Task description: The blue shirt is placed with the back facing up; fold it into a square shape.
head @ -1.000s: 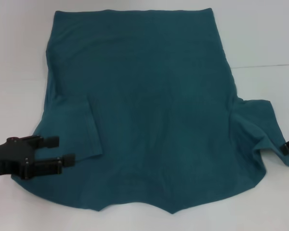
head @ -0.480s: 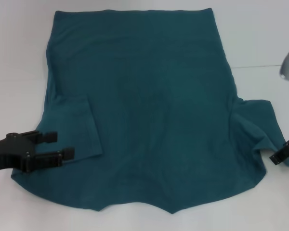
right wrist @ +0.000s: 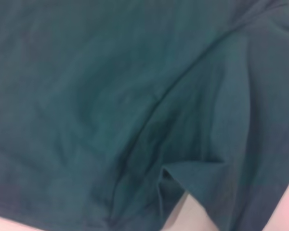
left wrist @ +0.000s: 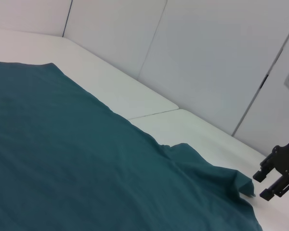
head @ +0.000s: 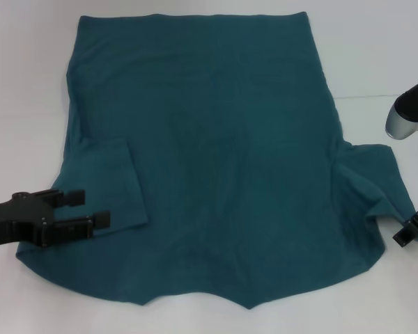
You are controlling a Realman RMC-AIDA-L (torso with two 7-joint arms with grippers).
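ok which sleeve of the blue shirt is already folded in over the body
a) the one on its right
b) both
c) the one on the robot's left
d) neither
c: on the blue shirt the left sleeve lies flat on the body, while the right sleeve sticks out sideways.

Blue shirt: plain dark teal-blue throughout, no print or pattern; folds and creases read as darker shadowed teal, most of all in the sleeve just beside the right claw.

Counter: white, unpatterned, crossed by a thin grey seam line on the far side of the right claw.

Left claw: matte black, fingers and body alike, dark against the teal cloth beneath its tips.

Right claw: black; the arm housing beyond it is silver-grey with a black upper part.

Wall panels: pale grey-white with thin dark joints.
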